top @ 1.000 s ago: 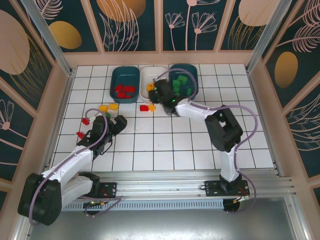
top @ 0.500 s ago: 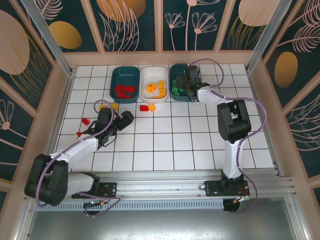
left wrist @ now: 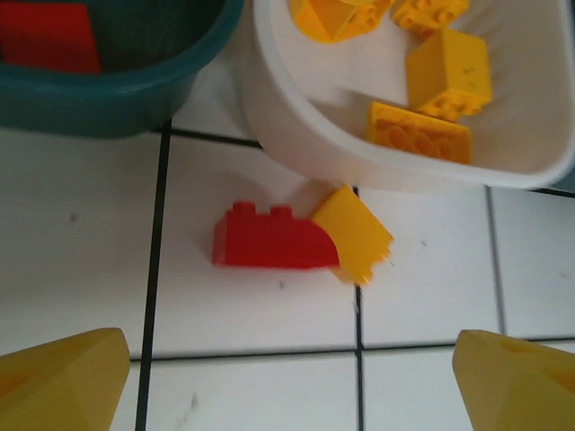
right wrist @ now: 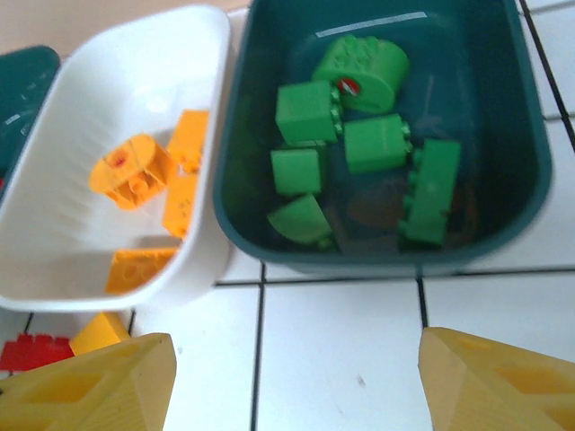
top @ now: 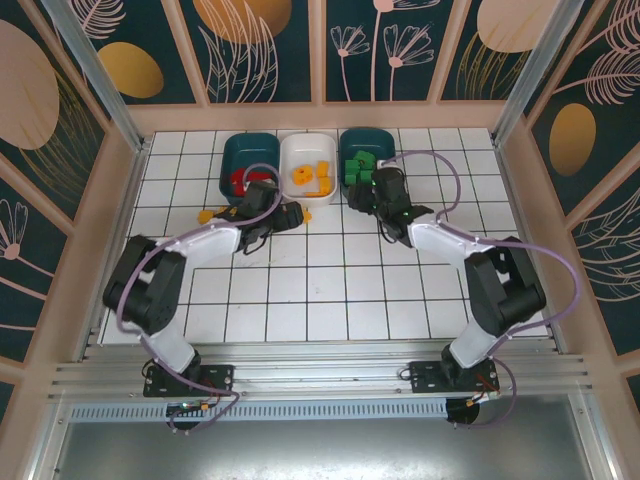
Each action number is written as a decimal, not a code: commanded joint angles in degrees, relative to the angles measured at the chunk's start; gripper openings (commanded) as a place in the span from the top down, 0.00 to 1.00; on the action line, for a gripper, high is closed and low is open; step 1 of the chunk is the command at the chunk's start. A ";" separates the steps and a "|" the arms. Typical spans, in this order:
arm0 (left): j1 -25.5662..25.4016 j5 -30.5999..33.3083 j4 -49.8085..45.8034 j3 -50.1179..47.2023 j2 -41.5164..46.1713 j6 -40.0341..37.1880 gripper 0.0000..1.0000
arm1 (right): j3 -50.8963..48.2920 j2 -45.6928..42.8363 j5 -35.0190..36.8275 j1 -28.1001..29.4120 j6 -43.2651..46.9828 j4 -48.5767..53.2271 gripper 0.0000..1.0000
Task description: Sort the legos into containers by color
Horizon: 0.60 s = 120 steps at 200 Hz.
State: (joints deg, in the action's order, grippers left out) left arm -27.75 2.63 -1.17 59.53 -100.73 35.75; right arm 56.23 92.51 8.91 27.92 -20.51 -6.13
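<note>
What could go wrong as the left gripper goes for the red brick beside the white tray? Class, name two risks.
1. The red brick touches a yellow brick, so the open left gripper might grab or shove both and mix the colours.
2. Both lie close under the wall of the white tray; a finger coming down could strike that wall and jolt the tray.

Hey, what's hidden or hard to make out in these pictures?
Top view: the left arm covers part of the red-brick tray; its count is unclear.
Left wrist view: that tray's red brick is cut by the top edge.
Right wrist view: the loose red brick is cut by the left edge.
Top view: the right end effector hides part of the green tray's near rim.
</note>
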 commanded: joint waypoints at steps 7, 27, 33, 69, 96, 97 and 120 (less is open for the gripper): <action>-0.42 5.22 -3.48 2.77 -4.80 -3.33 0.08 | -5.11 -5.17 0.31 -0.78 -1.71 -1.97 0.28; -0.55 5.55 -1.17 2.63 -5.88 -4.55 0.09 | -7.63 -6.96 0.33 -1.06 -1.99 -2.30 0.28; -0.62 5.82 -1.28 3.20 -6.56 -4.95 0.10 | -8.16 -7.23 0.32 -1.05 -2.06 -2.39 0.28; -0.88 4.61 0.08 4.54 -9.04 -7.36 0.11 | -9.82 -7.78 0.32 -1.22 -1.64 -2.72 0.28; -0.86 3.55 0.96 4.53 -9.57 -7.77 0.11 | -10.96 -7.42 0.06 -1.45 -1.64 -3.31 0.28; -0.88 3.58 1.02 4.58 -9.66 -7.78 0.11 | -10.96 -7.43 0.01 -1.41 -1.64 -3.34 0.28; -0.90 4.01 1.77 5.27 -10.69 -7.91 0.11 | -11.40 -6.98 -0.24 -1.45 -1.72 -3.63 0.28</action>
State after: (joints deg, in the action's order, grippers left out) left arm -28.47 6.48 -1.17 62.81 -109.93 29.36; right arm 45.82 86.39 8.88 26.98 -21.56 -7.57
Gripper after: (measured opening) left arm 0.890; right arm 0.722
